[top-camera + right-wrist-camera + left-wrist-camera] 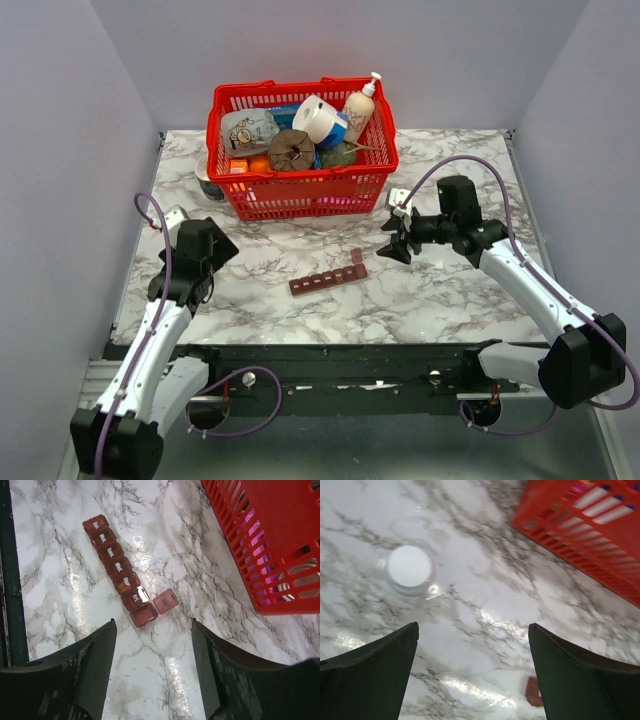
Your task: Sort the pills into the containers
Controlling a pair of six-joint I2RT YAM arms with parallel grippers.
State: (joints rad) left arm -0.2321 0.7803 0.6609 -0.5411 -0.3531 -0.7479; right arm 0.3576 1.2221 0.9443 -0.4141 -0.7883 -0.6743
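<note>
**Both grippers open, strip on the table between them**

The strip (328, 277) lay on the marble table (450, 300), just in front of the basket (300, 195) and apart from it, between the two arms. In the top view it ran aslant, its right end farther from the arm bases than its left. The right wrist view showed six lids shut, each with a day label in white. At the end nearest that camera the last compartment (144, 615) stood open, its flap (166, 601) turned out to the side, just beside it. Whether anything lay inside could not be told.

The right gripper (153, 622) hung above the table near the strip's open end, not touching it. Its fingers (250, 680) were spread, with nothing between them.

The left gripper (473, 626) hung over bare marble to the left of the strip, well apart from it, pointing toward the basket's left corner. Its fingers (370, 675) stood wide apart and held nothing. Ahead of it a white cap (410, 567) sat on the table, near the basket. A small dark-red bit (534, 692) showed by the right finger; what it was could not be told.

The basket stood at the back of the table, heaped with goods, a pump bottle (362, 105) and a white roll (315, 118) on top.
</note>
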